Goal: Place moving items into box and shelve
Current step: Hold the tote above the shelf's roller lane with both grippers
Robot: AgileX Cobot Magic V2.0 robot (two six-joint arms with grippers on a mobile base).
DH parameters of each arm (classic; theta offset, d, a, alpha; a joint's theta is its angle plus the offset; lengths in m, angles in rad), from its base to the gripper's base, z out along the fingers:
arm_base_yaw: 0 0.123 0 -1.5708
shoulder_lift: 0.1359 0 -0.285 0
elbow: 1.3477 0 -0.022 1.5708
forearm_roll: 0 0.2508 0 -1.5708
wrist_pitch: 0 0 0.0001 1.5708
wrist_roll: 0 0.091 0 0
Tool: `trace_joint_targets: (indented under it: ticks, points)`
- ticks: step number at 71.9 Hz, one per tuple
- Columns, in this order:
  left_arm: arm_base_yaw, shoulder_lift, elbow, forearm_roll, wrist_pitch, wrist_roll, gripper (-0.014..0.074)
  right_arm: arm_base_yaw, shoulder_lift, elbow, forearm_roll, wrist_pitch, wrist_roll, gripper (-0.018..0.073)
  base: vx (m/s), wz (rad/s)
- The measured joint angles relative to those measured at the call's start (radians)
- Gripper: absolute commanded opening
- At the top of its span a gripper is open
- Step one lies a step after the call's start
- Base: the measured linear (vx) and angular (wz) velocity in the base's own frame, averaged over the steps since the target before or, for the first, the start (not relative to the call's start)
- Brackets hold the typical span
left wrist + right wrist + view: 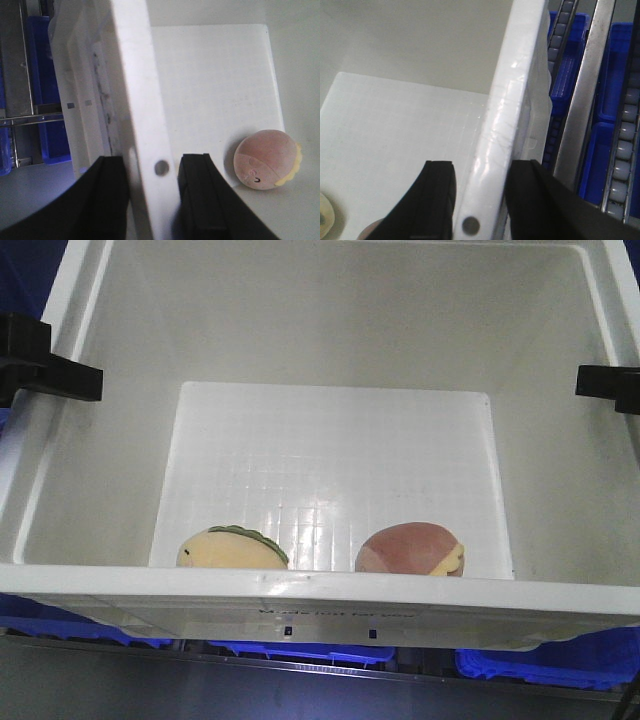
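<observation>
Two toys [233, 547] [411, 549], one box [330, 592], two claws [50, 370] [610, 385]

L gripper [150, 195] & R gripper [479, 200] — jaws clamped, one each side.

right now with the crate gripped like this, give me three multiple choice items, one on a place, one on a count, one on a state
1. Where do the two toys lie in the white crate?
A. on its floor along the wall nearest the front camera
B. stacked in a far corner
C. outside on the rim

2. How many toys are in the crate?
A. one
B. two
C. four

3. What is the left gripper doing?
A. hanging open above the toys
B. holding the pink toy
C. clamping the crate's side wall

Answers:
1 A: the yellow toy and the pink toy lie apart beside that wall.
2 B: only those two show.
3 C: the left wrist view shows a finger on each side of the wall; the right gripper grips the opposite wall likewise.
</observation>
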Motion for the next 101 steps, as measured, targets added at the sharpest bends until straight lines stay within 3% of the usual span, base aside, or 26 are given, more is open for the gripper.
trace_joint_targets:
  ticks: [101]
  points:
    - [0.0,0.0,0.0,0.0,0.0,0.0,0.0,0.0,0.0,0.0,0.0,0.0,0.0,-0.0006,0.08,-0.01]
